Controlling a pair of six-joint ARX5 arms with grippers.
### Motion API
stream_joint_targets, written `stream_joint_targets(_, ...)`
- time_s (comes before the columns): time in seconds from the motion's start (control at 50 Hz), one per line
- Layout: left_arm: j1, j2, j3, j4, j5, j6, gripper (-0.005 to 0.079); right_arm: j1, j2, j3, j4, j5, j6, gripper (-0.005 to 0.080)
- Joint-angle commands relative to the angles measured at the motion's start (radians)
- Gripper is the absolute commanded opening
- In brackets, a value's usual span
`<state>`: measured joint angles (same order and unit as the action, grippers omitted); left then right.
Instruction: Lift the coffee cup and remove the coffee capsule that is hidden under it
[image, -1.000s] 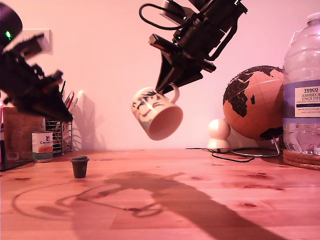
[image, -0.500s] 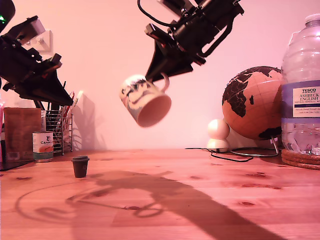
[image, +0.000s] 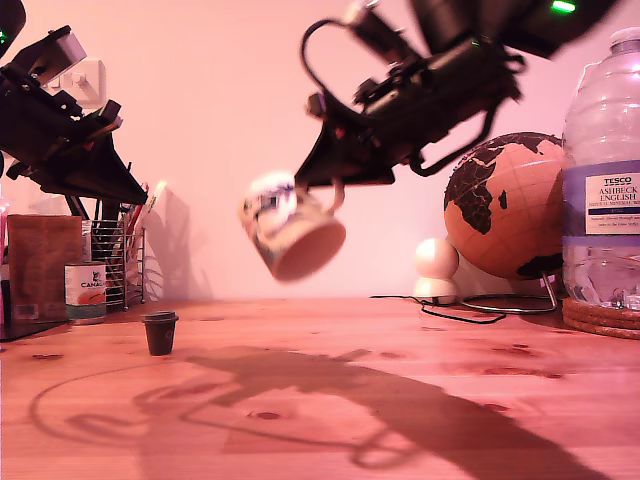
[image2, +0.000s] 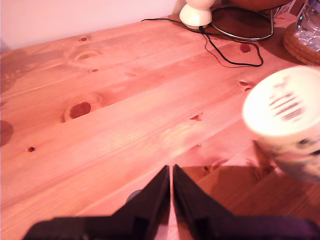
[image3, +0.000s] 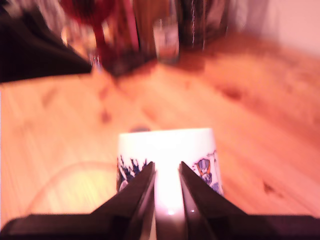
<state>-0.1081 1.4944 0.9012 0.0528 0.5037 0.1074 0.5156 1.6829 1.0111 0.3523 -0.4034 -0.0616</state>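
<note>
Pine table, pink wall; second gripper holds coffee cup; first gripper closed, empty.

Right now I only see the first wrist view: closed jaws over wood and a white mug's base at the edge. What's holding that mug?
Observer: My second gripper grips the coffee cup, tilted, well above the table.
Operator: Anything small standing on the wood?
Observer: Yes, the coffee capsule stands upright and uncovered, toward the exterior view's left.
Operator: And the arm I'm watching from?
Observer: My first gripper hangs above the capsule, slightly further to the exterior view's left, not touching it.
</note>
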Motion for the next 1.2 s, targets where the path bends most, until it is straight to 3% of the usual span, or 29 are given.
stream_joint_targets(0.0,0.005,-0.003,-0.009,0.008,0.005,-0.006,-0.0021,-0.008,-0.055,-0.042,0.136,0.018,0.054,-0.0012)
stream_joint_targets(0.26,0.005,-0.003,-0.009,0.008,0.006,-0.006,-0.0021,-0.005,-0.054,-0.274,0.559,0.155,0.170,-0.0012)
stream_joint_targets(0.48,0.005,-0.003,-0.009,0.008,0.006,-0.006,-0.0021,-0.005,-0.034,-0.371,0.720,0.208,0.195,-0.0012)
stream_joint_targets(0.76,0.005,-0.003,-0.009,0.008,0.005,-0.006,-0.0021,-0.005,0.077,-0.374,0.811,0.221,0.208,-0.0012)
stream_joint_targets(1.18,0.005,-0.003,-0.009,0.008,0.012,-0.014,-0.0021,-0.005,0.165,-0.355,0.818,0.200,0.238,-0.0012)
